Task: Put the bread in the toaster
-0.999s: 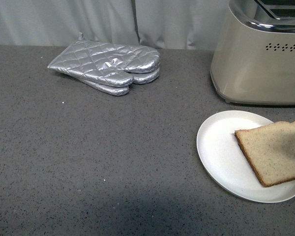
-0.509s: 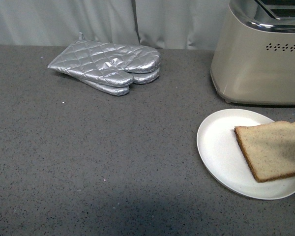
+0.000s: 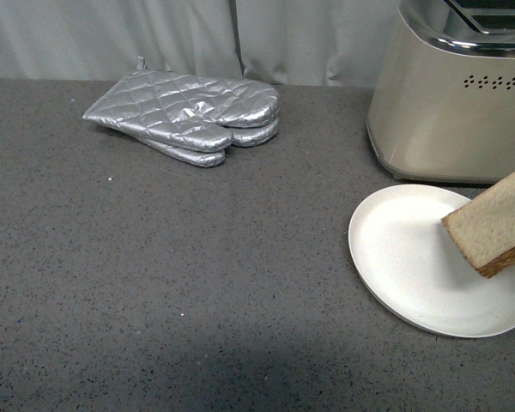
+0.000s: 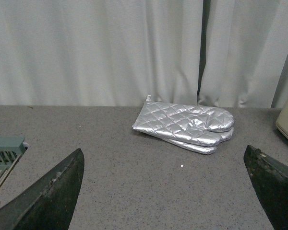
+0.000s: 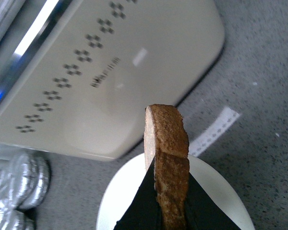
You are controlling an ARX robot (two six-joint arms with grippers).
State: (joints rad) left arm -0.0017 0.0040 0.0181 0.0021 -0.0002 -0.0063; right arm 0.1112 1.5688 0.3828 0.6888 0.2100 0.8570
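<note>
Bread (image 3: 496, 221): flat grainy slice, darker crust, tilted over round white plate (image 3: 395, 257).
Toaster (image 3: 451, 112): beige metal, dotted side.
Right gripper (image 5: 170, 194): jaws pinching the slice.
Left gripper (image 4: 161, 191): jaws spread wide.

Brown-crusted bread slice (image 3: 496, 225), steeply tilted at frame's right edge, clamped in my right pincer (image 5: 169, 194); beige, chrome-topped toaster (image 3: 453, 112) upper right.

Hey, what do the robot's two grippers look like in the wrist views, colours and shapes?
The left gripper has two matte black jaws, broad wedges that taper to narrow tips, with scuffed, dusty-looking surfaces. The right gripper shows the same black tapering jaws, only partly in frame. No cables or markings show on either.
</note>
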